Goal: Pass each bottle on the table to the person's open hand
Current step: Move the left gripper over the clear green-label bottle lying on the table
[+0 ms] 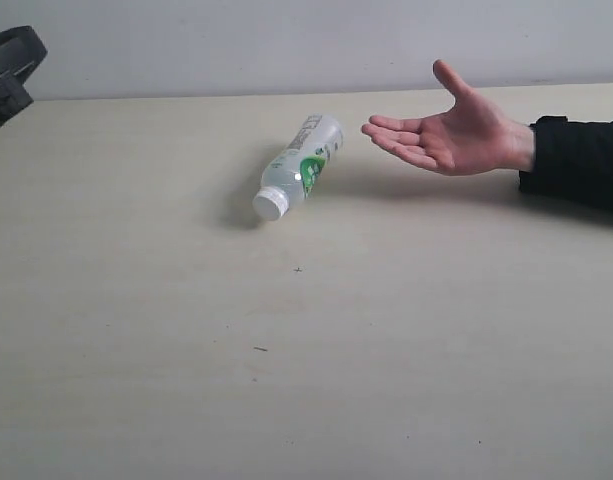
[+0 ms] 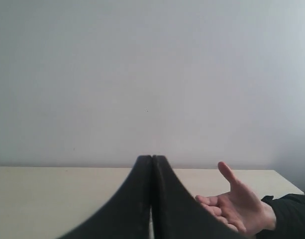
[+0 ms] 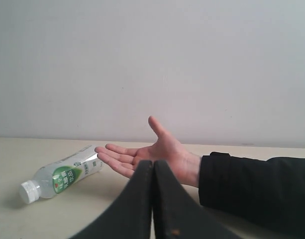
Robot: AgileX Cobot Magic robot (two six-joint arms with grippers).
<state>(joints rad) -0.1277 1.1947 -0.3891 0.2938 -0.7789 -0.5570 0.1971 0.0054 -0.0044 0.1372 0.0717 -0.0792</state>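
Note:
One clear bottle (image 1: 300,166) with a white cap and a white-green label lies on its side on the table (image 1: 286,350), cap toward the front left; it also shows as the bottle (image 3: 62,174) in the right wrist view. The person's open hand (image 1: 448,133) hovers palm up just right of it, black sleeve behind; the same hand (image 3: 147,154) (image 2: 239,209) shows in both wrist views. My left gripper (image 2: 152,157) is shut and empty, far from the bottle. My right gripper (image 3: 153,162) is shut and empty too. The other bottles are out of view.
A black part of the left arm (image 1: 8,70) sits at the far left edge of the exterior view. A pale wall (image 1: 286,40) backs the table. A few tiny dark specks (image 1: 260,349) mark the tabletop.

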